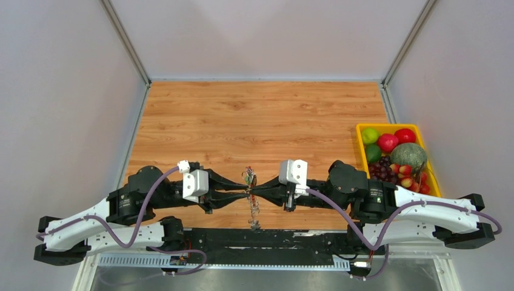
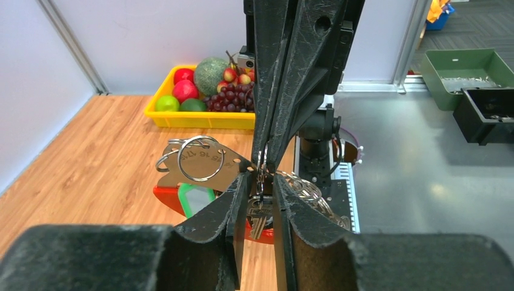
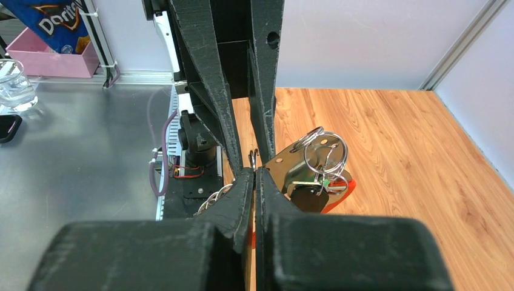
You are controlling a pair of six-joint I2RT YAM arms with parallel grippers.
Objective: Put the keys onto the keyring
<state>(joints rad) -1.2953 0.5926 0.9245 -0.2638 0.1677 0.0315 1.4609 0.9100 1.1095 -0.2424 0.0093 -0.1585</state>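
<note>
The keyring hangs in the air between my two grippers above the wooden table (image 1: 260,121). It has a red oval loop (image 2: 173,199), a green tag (image 2: 195,201), a silver plate with split rings (image 2: 200,160) and a coiled chain (image 2: 310,195) that droops toward the arm bases (image 1: 254,219). My right gripper (image 3: 254,173) is shut on a thin ring of the keyring. My left gripper (image 2: 260,182) faces it tip to tip and is closing its narrowly parted fingers on the keyring. A black-headed key (image 3: 309,197) hangs from the rings.
A yellow tray (image 1: 362,128) of fruit stands at the table's right edge and also shows in the left wrist view (image 2: 200,120). Off the table stand a green bin (image 2: 467,66), a black bin (image 2: 485,115) and a pink box (image 3: 57,60).
</note>
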